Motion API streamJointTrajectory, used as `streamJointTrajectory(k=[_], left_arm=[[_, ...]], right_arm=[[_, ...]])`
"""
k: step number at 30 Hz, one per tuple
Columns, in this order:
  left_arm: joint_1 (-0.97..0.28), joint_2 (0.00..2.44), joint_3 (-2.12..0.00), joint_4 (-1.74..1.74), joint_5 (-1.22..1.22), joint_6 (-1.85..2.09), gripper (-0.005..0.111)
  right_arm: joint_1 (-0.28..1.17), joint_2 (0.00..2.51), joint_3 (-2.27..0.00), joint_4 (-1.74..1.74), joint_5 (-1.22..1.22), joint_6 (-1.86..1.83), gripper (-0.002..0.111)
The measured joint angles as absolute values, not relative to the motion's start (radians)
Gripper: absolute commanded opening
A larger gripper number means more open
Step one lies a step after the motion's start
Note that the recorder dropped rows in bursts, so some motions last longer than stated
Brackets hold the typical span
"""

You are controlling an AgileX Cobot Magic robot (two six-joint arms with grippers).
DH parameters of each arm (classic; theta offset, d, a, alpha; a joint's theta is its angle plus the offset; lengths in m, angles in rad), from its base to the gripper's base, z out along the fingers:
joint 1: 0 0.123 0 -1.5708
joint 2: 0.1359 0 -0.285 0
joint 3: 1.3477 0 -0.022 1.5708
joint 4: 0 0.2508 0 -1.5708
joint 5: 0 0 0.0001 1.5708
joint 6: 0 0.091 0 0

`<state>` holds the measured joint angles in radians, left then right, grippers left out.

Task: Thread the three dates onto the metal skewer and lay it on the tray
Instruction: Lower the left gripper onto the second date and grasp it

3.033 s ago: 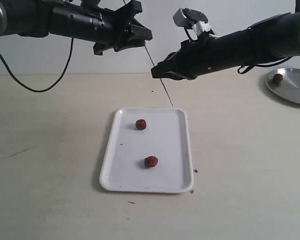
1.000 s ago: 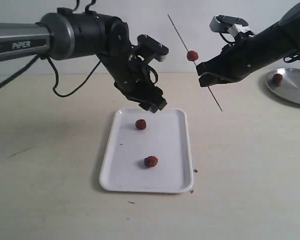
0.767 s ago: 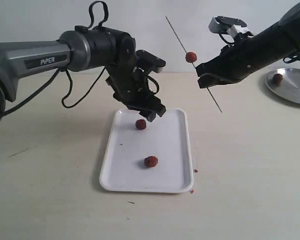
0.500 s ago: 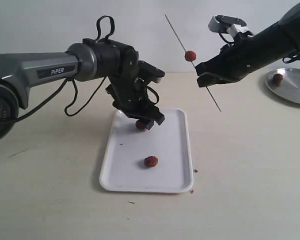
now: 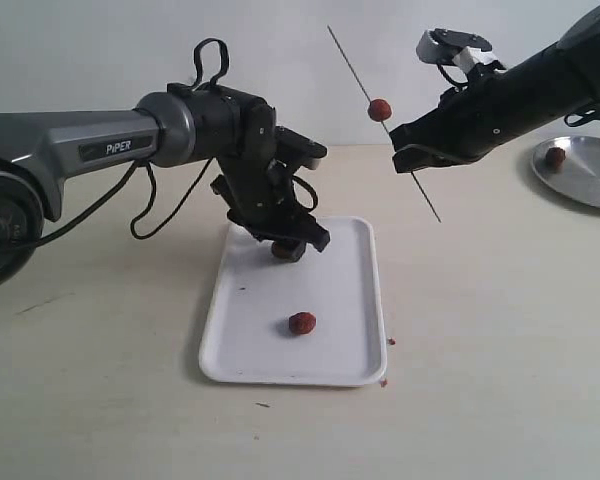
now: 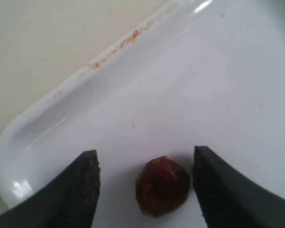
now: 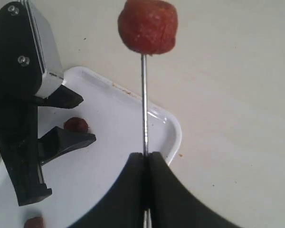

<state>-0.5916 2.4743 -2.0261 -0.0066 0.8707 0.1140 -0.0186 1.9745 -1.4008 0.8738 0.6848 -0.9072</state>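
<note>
My right gripper [image 5: 408, 158] [image 7: 145, 156] is shut on the metal skewer [image 5: 355, 68] [image 7: 144, 104], held slanted in the air right of the white tray [image 5: 352, 300]. One date [image 5: 380, 109] [image 7: 147, 25] is threaded on the skewer above the jaws. My left gripper [image 5: 298, 243] [image 6: 145, 164] is open and down on the tray's far end. A second date [image 6: 162, 186] [image 7: 76, 125] lies between its fingers [image 6: 83, 187], apart from both. The third date [image 5: 302, 323] lies near the tray's front.
A round silver plate [image 5: 592, 180] with a fourth dark-red fruit [image 5: 555, 156] on it sits at the far right. Small red crumbs [image 5: 384, 381] lie by the tray's front right corner. The left arm's black cable [image 5: 155, 205] loops above the table.
My left gripper has come down from above the tray's far end onto the tray, straddling the far date. The right gripper, skewer and threaded date have moved to the right.
</note>
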Motion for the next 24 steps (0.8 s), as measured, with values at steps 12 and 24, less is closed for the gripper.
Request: streamJointTrajectory(k=[12, 24], left_arm=[[-0.592, 2.476, -2.03, -0.024, 0.925, 0.108, 0.046], [-0.592, 2.476, -2.031, -0.033, 0.933, 0.108, 0.031]], right_arm=[[-0.019, 1.974, -1.401, 0.874, 0.685, -0.907, 0.0], [-0.019, 1.974, -1.401, 0.874, 0.685, -0.907, 0.0]])
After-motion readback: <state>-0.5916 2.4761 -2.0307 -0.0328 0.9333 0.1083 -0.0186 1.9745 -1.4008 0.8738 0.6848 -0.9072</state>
